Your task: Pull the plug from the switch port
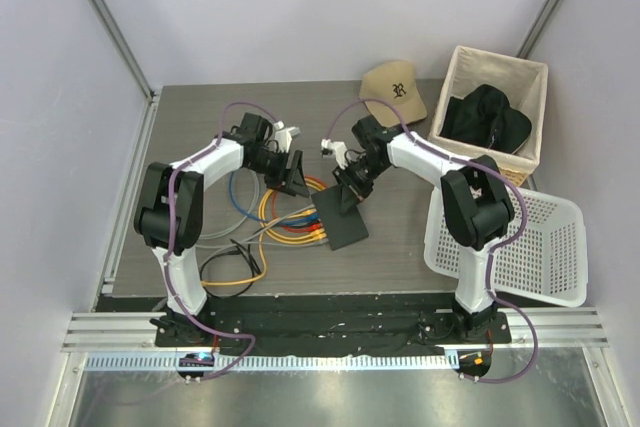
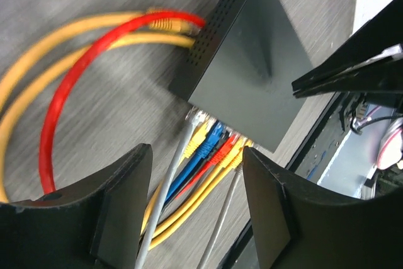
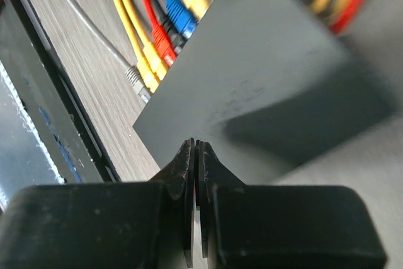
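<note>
The switch (image 1: 340, 219) is a flat black box lying mid-table. Several plugs (image 2: 214, 146) in yellow, blue, red and grey sit in a row in the ports on its left edge. They also show in the right wrist view (image 3: 164, 23). My left gripper (image 2: 198, 206) is open and empty above the cables just short of those plugs. In the top view it (image 1: 290, 172) hovers left of the switch. My right gripper (image 3: 195, 146) is shut with nothing between its fingers. Its tips are over the switch's top (image 3: 271, 74) near a corner. Whether they touch it I cannot tell.
A loose red and a loose yellow plug end (image 2: 170, 23) lie by the switch's vented side. Cable loops (image 1: 240, 217) spread left of the switch. A tan cap (image 1: 395, 87), a wicker basket (image 1: 525, 72) holding a black garment, and a white plastic basket (image 1: 520, 242) are at the right.
</note>
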{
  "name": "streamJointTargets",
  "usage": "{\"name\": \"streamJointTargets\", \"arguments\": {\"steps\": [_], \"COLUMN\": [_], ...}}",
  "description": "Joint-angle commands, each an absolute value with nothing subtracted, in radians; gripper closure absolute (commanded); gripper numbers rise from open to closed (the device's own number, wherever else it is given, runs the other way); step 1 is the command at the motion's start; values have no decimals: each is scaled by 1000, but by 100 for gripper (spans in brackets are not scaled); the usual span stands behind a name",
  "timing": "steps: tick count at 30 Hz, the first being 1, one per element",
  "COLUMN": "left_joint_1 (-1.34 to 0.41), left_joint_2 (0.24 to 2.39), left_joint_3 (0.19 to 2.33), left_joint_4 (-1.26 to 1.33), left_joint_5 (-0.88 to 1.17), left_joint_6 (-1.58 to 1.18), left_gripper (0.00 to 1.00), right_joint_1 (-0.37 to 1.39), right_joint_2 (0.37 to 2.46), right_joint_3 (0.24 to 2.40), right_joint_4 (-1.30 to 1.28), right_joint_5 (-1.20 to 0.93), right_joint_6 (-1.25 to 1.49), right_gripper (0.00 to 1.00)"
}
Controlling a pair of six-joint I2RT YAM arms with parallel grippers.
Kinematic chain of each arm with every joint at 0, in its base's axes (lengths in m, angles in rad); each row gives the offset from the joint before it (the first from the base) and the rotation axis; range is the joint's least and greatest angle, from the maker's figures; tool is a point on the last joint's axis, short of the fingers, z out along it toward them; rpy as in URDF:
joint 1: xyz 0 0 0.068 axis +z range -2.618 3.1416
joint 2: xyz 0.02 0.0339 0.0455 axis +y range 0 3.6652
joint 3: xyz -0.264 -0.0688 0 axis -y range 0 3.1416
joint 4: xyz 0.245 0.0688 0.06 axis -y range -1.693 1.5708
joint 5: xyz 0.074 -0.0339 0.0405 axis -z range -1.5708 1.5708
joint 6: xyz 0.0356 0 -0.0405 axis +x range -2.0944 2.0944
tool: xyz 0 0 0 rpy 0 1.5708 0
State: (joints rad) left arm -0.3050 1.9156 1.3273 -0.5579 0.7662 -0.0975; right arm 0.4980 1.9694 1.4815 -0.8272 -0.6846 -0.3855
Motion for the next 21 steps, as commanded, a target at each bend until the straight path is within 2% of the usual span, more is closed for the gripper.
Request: {"name": "streamJointTargets", "arguments": {"steps": [1,11,21], "left_joint_1": [-299,-299,-299], "left_joint_2": [1914,1966,2049], "left_joint_3": [1283,1244,1282], "left_joint_4": [-520,-433,-388], "left_joint_5": [779,845,861], "left_joint_6": [-77,-107,-147], "left_gripper": [39,44,47], "right_joint_1": [531,538,537], "right_joint_2": [1894,1999,2017], "right_joint_3": [1411,1362,1401], "right_joint_4": [-743,-718,-744], "right_joint_5": [-696,-690,-666], "right_joint_6": [-354,-336,-370], "right_gripper": [99,99,99]}}
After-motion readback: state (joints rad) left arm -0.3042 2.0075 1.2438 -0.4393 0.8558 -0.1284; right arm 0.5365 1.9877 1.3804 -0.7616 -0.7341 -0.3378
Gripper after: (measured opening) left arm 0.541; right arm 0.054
